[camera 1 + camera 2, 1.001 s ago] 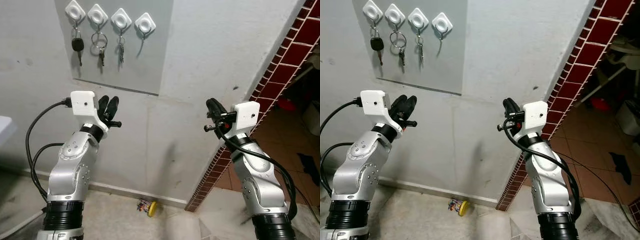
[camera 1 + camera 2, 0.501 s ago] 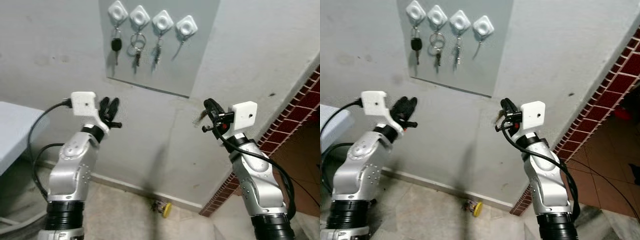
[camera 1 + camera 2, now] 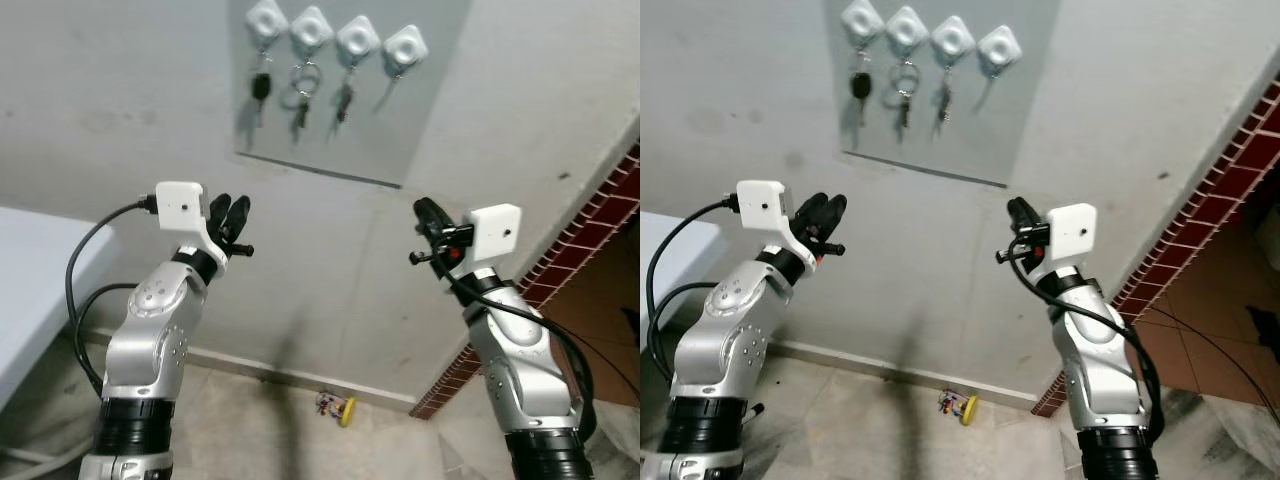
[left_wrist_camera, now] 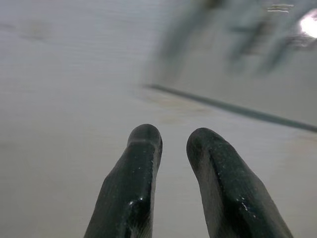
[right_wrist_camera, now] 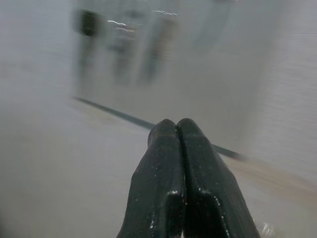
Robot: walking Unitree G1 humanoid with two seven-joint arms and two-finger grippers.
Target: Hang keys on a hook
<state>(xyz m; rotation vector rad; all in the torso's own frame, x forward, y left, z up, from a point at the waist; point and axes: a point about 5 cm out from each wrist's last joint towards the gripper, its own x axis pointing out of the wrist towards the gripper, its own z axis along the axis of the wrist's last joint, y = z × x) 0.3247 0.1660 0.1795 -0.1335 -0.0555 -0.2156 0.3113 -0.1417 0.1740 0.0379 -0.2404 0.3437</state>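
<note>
Four white hooks sit in a row on a grey panel (image 3: 420, 140) high on the wall. A black car key (image 3: 260, 88), a key ring (image 3: 303, 85) and a small key bunch (image 3: 343, 97) hang from the first three. The rightmost hook (image 3: 405, 45) carries nothing I can make out. A small bunch with a yellow tag (image 3: 340, 408) lies on the floor by the wall. My left gripper (image 3: 232, 215) is raised below the panel, open by a narrow gap (image 4: 173, 141), holding nothing. My right gripper (image 3: 428, 215) is raised further right, shut (image 5: 177, 126), nothing visible between its fingers.
A white table (image 3: 30, 270) juts in at the left. A red tiled wall edge (image 3: 600, 220) runs down the right, with open floor beyond it. Bare grey wall stands straight ahead, with a skirting strip at its foot.
The camera has swung left, so the hooks sit further right in the picture and the white table has come into view. Both arms hold the same raised pose.
</note>
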